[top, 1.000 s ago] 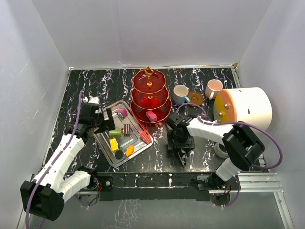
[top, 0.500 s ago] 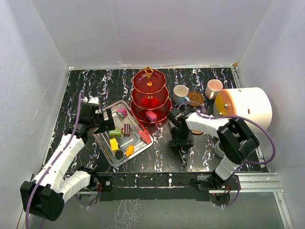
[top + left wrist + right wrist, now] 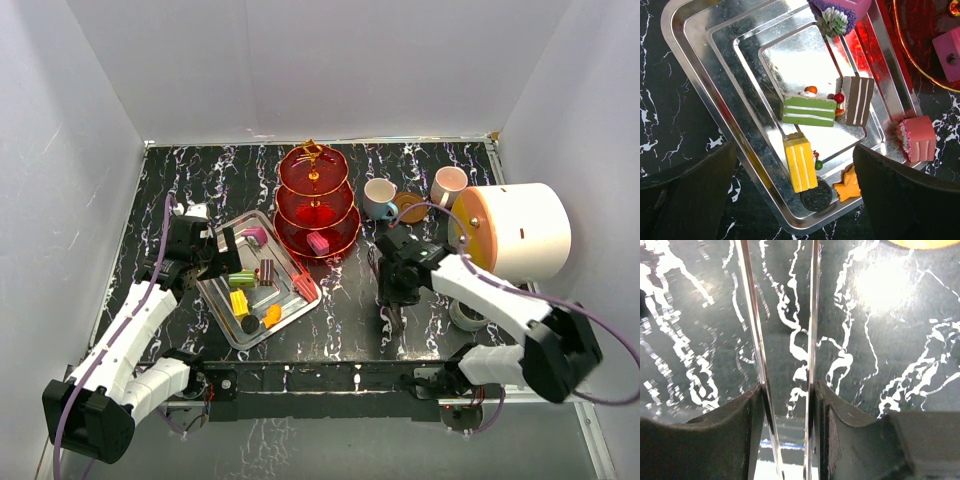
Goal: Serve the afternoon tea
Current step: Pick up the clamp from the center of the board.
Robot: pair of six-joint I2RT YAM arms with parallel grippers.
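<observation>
While left claw hangs wide open above the tray, likely to steady it, right claw squeezes tongs over the table, presumably for lifting sweets from tray onto the stand just beside.

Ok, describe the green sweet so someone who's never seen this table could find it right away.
Find the silver tray lying just left of the red three-tier stand. Near the tray's middle lies the green sweet, a block with white stripes, beside a brown striped slice and a yellow block. It is the only green piece there.
</observation>
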